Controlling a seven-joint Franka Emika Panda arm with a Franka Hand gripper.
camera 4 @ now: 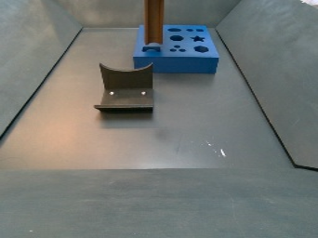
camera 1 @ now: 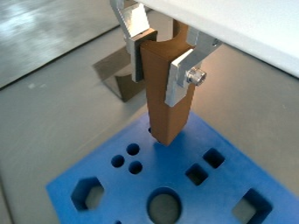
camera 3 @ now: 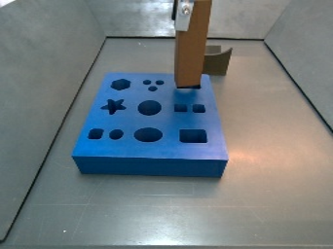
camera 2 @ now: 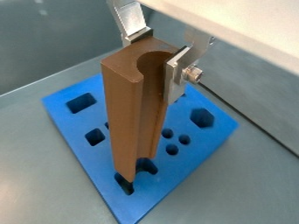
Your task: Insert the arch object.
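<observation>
gripper (camera 1: 162,54) clamping arch object (camera 2: 131,114) upright; lower end just above blue board (camera 3: 130,156) at 2 o'clock corner

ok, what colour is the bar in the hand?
Tan-brown, plain; clearest in a wrist view: bar in the hand.

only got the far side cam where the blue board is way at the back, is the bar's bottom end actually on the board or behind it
Observer: Just above it. In a wrist view the arch object stands upright with its lower end just above the blue board at an edge slot.
Operator: gripper got it properly
Observer: Yes, the gripper clamps the bar's upper part, one silver finger flat against its side.
Operator: which hole is next to it
Observer: In a side view a square hole lies just beside the bar's foot.
</observation>
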